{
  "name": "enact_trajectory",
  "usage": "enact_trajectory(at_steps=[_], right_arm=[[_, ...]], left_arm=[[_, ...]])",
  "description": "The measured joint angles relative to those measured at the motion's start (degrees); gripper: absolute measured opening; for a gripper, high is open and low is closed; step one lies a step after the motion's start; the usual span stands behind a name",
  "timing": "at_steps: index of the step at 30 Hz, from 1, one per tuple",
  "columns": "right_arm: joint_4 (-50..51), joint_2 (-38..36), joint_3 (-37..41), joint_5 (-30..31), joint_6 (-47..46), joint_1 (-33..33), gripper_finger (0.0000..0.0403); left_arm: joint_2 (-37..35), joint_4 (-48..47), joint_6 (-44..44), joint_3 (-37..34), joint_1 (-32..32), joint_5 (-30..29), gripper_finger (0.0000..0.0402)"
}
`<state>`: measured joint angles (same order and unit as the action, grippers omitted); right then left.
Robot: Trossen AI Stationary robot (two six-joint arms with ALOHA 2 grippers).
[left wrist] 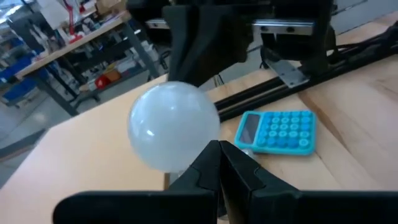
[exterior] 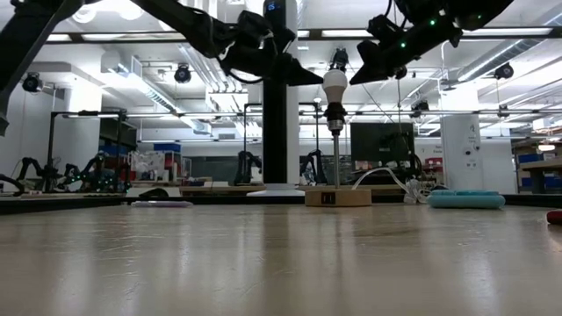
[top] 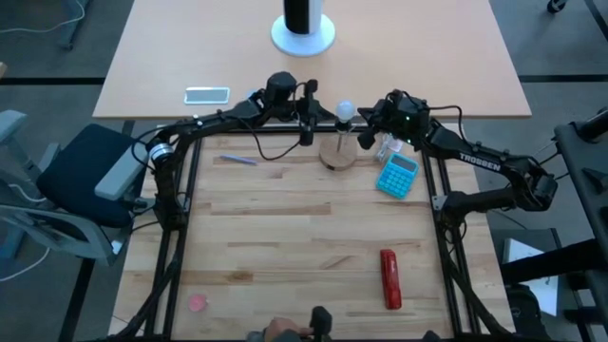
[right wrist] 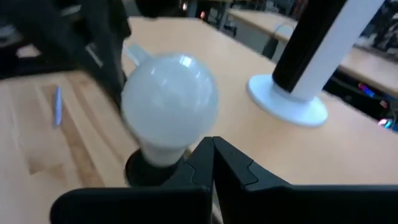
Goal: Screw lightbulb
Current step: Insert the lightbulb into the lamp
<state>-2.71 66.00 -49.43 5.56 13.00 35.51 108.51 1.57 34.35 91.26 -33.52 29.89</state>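
The lightbulb [top: 347, 110] stands upright on the thin post of the wooden disc [top: 338, 156], at the far middle of the table, its long axis vertical. My left gripper [top: 308, 112] hangs just to its left and my right gripper [top: 370, 118] just to its right, both at bulb height and about equally near. Each wrist view shows my fingers pressed together with nothing between them, the bulb just beyond the tips.
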Motion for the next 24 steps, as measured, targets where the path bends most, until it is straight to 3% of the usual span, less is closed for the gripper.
enact_trajectory(at_steps=[12,24], right_arm=[[-0.7,0.2,0.0,-6.0,-1.0,-0.2,0.0000],[0.6,-0.3,0.0,-3.9,-1.8,-2.0,0.0000]], left_arm=[[0.1,1.0,-1.1,0.0,0.3,-6.7,0.0000],[-0.3,-2.2,-1.5,0.0,0.2,-7.3,0.0000]])
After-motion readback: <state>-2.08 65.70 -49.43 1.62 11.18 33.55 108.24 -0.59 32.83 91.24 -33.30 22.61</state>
